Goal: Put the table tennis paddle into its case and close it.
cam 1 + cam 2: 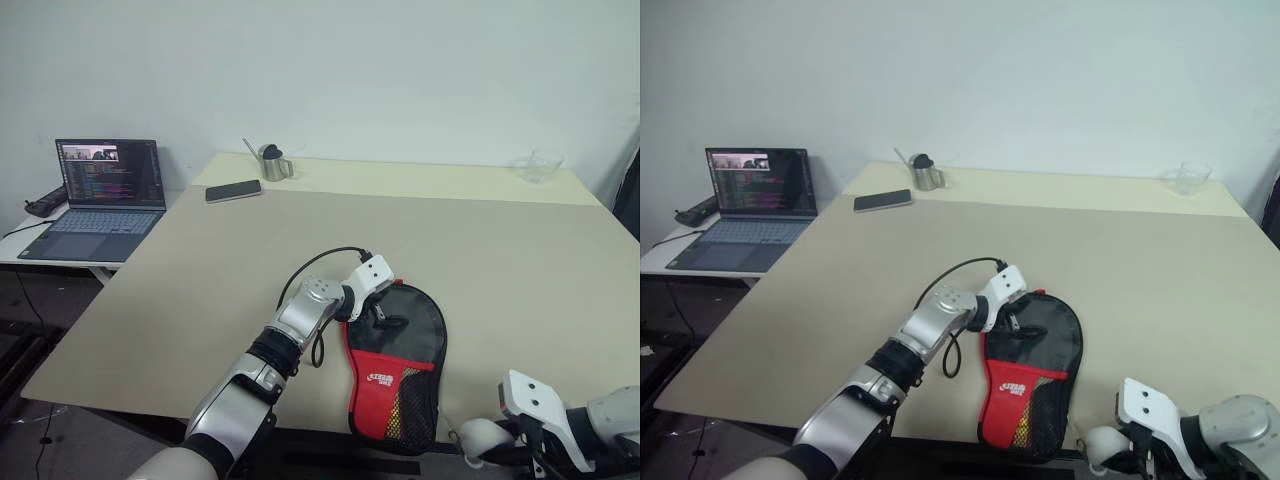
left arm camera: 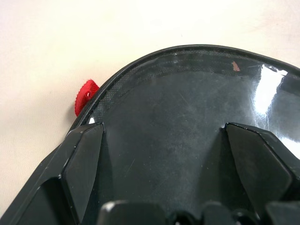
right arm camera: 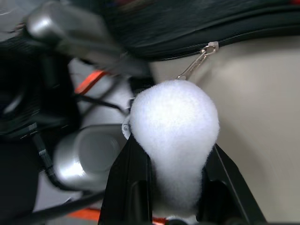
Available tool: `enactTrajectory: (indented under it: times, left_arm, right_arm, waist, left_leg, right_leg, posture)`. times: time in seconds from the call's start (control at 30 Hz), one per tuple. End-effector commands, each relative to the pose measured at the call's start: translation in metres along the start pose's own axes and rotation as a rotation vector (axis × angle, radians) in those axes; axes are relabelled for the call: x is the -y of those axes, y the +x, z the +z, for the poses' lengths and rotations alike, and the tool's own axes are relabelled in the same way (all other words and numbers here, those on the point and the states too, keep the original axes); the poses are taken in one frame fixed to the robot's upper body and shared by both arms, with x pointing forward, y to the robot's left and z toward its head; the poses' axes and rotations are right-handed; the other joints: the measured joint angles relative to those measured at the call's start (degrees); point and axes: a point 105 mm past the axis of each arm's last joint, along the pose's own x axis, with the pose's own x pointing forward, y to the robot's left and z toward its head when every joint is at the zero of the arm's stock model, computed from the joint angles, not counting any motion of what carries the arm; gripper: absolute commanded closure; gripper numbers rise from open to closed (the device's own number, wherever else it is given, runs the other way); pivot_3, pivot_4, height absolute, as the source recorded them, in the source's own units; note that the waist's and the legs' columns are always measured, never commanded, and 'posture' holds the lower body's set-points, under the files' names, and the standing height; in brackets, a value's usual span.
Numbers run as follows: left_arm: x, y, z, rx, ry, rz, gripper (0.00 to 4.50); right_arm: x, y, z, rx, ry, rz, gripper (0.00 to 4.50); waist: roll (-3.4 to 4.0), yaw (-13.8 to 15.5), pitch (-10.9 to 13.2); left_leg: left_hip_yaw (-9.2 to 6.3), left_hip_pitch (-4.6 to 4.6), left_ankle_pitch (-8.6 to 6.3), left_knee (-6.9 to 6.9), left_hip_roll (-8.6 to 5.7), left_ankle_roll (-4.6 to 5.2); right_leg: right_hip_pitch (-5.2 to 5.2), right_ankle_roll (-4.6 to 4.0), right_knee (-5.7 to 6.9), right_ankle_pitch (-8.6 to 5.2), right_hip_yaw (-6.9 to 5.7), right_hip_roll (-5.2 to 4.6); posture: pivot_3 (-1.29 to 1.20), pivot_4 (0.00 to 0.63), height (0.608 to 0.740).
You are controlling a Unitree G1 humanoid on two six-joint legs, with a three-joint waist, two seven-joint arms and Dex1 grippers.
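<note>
Near table edge (image 1: 150,330): case (image 1: 398,365); left gripper (image 1: 378,303) spread wide over it; right gripper (image 1: 478,447) pinching white ball charm (image 3: 174,136). Risk: hard tug snaps charm clip.

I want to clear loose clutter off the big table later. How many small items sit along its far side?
3: a phone at the far left, a metal cup just beside it, and a clear bowl at the far right corner. None look hidden.
</note>
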Motion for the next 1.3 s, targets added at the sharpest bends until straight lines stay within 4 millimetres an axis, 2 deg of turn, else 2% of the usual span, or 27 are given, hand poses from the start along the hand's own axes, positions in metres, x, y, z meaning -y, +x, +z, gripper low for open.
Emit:
enactTrajectory:
  times: [0.03, 0.17, 0.33, 0.9, 1.07, 1.17, 1.27, 1.3]
  left_arm:
    - [-0.001, -0.002, -0.039, -0.143, -0.037, 0.018, 0.0]
    - [-0.001, -0.002, -0.04, -0.149, -0.034, 0.019, 0.0]
    - [-0.002, -0.004, -0.042, -0.155, -0.033, 0.02, 0.0]
    - [-0.005, -0.008, -0.044, -0.145, -0.055, 0.059, 0.0]
    - [-0.009, -0.013, -0.046, -0.14, -0.069, 0.087, 0.0]
    - [-0.013, -0.019, -0.043, -0.119, -0.078, 0.107, 0.0]
    - [-0.02, -0.033, -0.025, -0.02, -0.082, 0.113, 0.0]
    - [-0.022, -0.042, -0.014, 0.038, -0.089, 0.102, 0.0]
  right_arm:
    - [-0.022, -0.001, 0.013, 0.037, -0.052, 0.133, 3.86]
    - [-0.031, 0.002, 0.015, 0.043, -0.067, 0.189, 3.86]
    - [-0.03, 0.006, 0.015, 0.04, -0.078, 0.188, 3.86]
    - [0.0, 0.001, 0.005, -0.042, -0.139, 0.125, 3.86]
    - [0.007, 0.0, 0.001, -0.07, -0.148, 0.126, 2.19]
    - [0.021, -0.007, 0.001, -0.088, -0.17, 0.089, 1.12]
    - [0.044, -0.02, 0.006, -0.103, -0.21, 0.0, 0.03]
    - [0.056, -0.026, 0.012, -0.1, -0.236, -0.062, 0.03]
  waist:
    - [0.0, 0.0, -0.1]
    - [-0.05, -0.1, -0.1]
    - [-0.06, -0.1, -0.1]
    - [-0.09, -0.3, -0.1]
    - [-0.08, -0.5, -0.2]
    - [-0.08, -1.2, -0.1]
    - [-0.06, -2.0, -0.1]
    - [-0.05, -2.2, -0.1]
  left_leg:
    - [0.0, 0.0, 0.0, 0.01, 0.0, 0.0]
    - [0.0, 0.03, -0.01, 0.02, 0.01, 0.01]
    - [0.01, 0.04, -0.01, 0.03, 0.01, 0.01]
    - [0.04, 0.1, 0.0, 0.04, 0.02, 0.01]
    - [0.06, 0.11, 0.0, 0.05, 0.02, 0.01]
    - [0.09, 0.13, 0.0, 0.04, 0.04, 0.01]
    - [0.13, 0.16, 0.0, 0.04, 0.04, 0.01]
    - [0.15, 0.18, 0.0, 0.03, 0.05, 0.0]
  right_leg:
    - [0.0, 0.01, 0.02, -0.01, 0.0, 0.0]
    - [0.01, 0.05, 0.07, -0.03, 0.01, 0.0]
    - [0.01, 0.01, 0.09, -0.01, 0.02, 0.0]
    - [0.01, 0.03, 0.17, -0.02, 0.06, 0.0]
    - [0.01, 0.03, 0.19, -0.02, 0.08, 0.0]
    - [0.01, 0.03, 0.21, -0.02, 0.1, 0.01]
    - [0.0, 0.03, 0.22, -0.02, 0.15, 0.01]
    - [-0.01, 0.03, 0.24, -0.02, 0.18, 0.02]
  posture:
    - [0.0, 0.15, 0.74]
    - [0.0, 0.15, 0.74]
    - [0.0, 0.15, 0.74]
    - [0.0, 0.15, 0.74]
    - [0.0, 0.15, 0.74]
    - [0.0, 0.15, 0.74]
    - [0.0, 0.15, 0.74]
    - [0.0, 0.15, 0.74]
